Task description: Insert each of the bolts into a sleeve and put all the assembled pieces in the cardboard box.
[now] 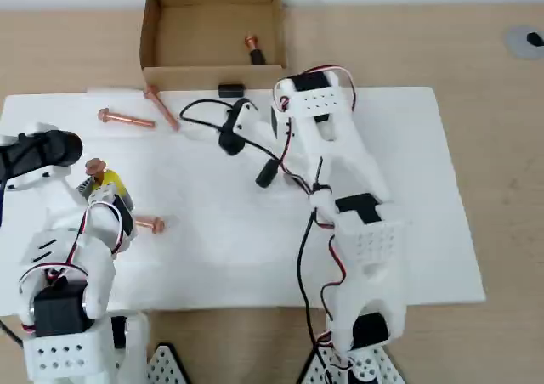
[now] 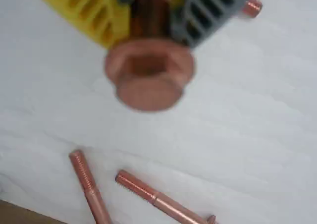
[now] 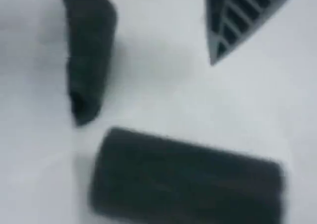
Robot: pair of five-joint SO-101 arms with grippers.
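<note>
My left gripper, with one yellow and one grey finger, is shut on a copper bolt whose hexagonal head faces the wrist camera. Two more bolts lie on the white mat near the cardboard box. A further bolt lies beside the left arm. My right gripper hangs open over a black sleeve. Its dark finger stands clear of two sleeves. One bolt in a sleeve lies inside the box.
Another black sleeve sits at the mat's far edge just in front of the box, and one more lies beside the right arm's cables. The mat's right edge is bare. Beyond the mat is wooden tabletop.
</note>
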